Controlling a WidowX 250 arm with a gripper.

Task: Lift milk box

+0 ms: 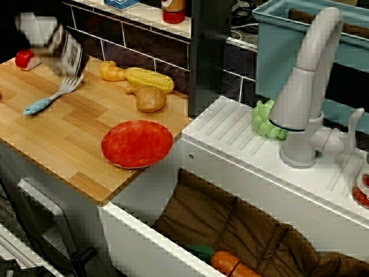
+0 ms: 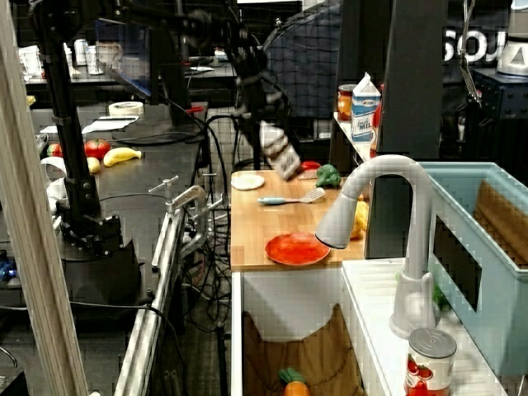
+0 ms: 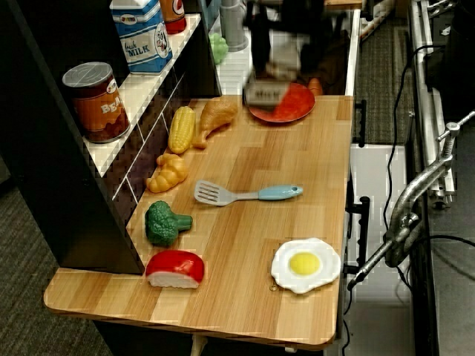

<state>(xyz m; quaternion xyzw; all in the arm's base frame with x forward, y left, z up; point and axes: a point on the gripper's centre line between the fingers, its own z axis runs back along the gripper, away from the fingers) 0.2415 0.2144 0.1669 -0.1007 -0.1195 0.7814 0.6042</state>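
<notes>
In the wide side view, the milk box (image 2: 281,152) hangs tilted in the air above the far part of the wooden counter (image 2: 272,231), under the dark arm. My gripper (image 2: 268,124) appears shut on its top. In the close view over the sink, the box (image 1: 70,53) is a blurred shape with a white top and a dark printed side, above the spatula, and the gripper (image 1: 49,37) is smeared. Seen from the counter's end, the box (image 3: 269,92) hovers blurred over the red plate, below the gripper (image 3: 278,70).
Under the box lie a blue-handled spatula (image 1: 52,98), a croissant (image 1: 112,71), corn (image 1: 150,79) and a chicken leg (image 1: 150,99). A red plate (image 1: 137,143) sits by the sink edge. The shelf holds a blue milk carton (image 3: 141,33) and a can (image 3: 96,100). Broccoli (image 3: 165,222) and a fried egg (image 3: 305,264) lie nearer.
</notes>
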